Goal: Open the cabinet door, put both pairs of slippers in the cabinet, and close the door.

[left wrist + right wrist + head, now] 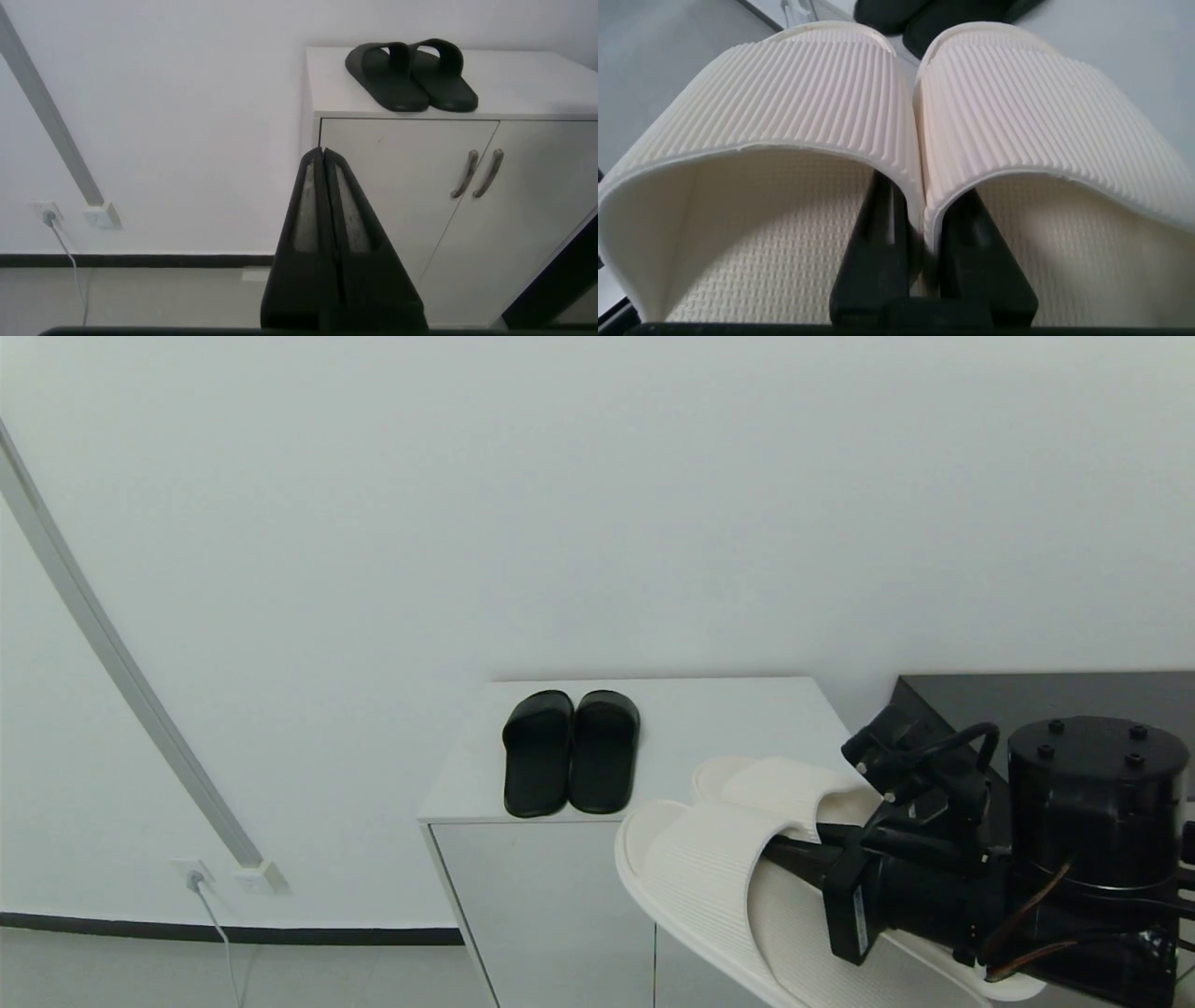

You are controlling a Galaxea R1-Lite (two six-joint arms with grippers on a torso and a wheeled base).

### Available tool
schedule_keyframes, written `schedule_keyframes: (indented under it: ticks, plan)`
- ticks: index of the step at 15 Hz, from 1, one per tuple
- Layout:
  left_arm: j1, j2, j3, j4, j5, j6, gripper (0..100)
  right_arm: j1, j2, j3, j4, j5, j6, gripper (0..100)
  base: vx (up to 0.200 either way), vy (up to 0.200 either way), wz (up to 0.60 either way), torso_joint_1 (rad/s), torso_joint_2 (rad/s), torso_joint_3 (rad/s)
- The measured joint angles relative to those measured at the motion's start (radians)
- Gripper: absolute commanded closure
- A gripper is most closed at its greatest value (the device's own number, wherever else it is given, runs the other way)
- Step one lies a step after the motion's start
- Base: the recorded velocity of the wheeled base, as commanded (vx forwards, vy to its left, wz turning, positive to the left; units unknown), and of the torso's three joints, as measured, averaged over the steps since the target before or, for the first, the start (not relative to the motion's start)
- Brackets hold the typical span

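Pinching the white slippers (709, 877) as 1 pair, the right gripper (803, 859) is holding them lifted in front of the cabinet (728, 719), off its front corner. The right wrist view is showing what the head view is hiding. 1 finger (878, 233) is sitting inside each slipper, and the 2 fingers are squeezing the touching inner strap walls between them. The white slippers' long axis is running in line with the fingers. Their heels are lying back at the wrist and their rounded toes are pointing away from the gripper, toward the cabinet top.

Just past those toes, the black slippers (571, 751) are lying side by side and touching on the cabinet top. Their long axis is running from front edge to wall, with the heels at the front edge and the strap ends toward the wall.

The left wrist view is giving the cabinet front, which the head view is showing only as a plain panel. The 2 doors (392, 187) are sitting shut, with 2 slim handles (464, 175) close together at the seam. The left gripper (322, 163) is hanging well apart from the cabinet, its fingers pressed flat together on nothing. The black slippers are lying far beyond its tips. A wall socket (47, 215) with a cable is sitting low on the wall beside the cabinet.
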Motion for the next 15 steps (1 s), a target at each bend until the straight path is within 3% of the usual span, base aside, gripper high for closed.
schedule_keyframes:
  ticks: [6, 13, 14, 15]
  plan:
    - [0.000, 0.000, 0.000, 0.000, 0.004, 0.000, 100, -0.002, 0.006, 0.002, -0.002, 0.000, -0.002, 100, 0.000, 0.000, 0.00, -0.015, 0.03, 0.016]
    - [0.000, 0.000, 0.000, 0.000, 0.001, 0.003, 100, -0.002, 0.007, 0.010, -0.003, -0.001, -0.003, 100, 0.000, 0.000, 0.00, -0.152, 0.34, 0.183]
    - [0.000, 0.000, 0.000, 0.000, 0.000, 0.003, 0, -0.002, 0.008, 0.010, -0.003, -0.001, -0.003, 100, 0.000, 0.000, 0.00, -0.168, 0.39, 0.212]
    - [0.000, 0.000, 0.000, 0.000, 0.000, 0.003, 0, -0.002, 0.008, 0.010, -0.003, -0.001, -0.003, 100, 0.000, 0.000, 0.00, -0.159, 0.37, 0.198]
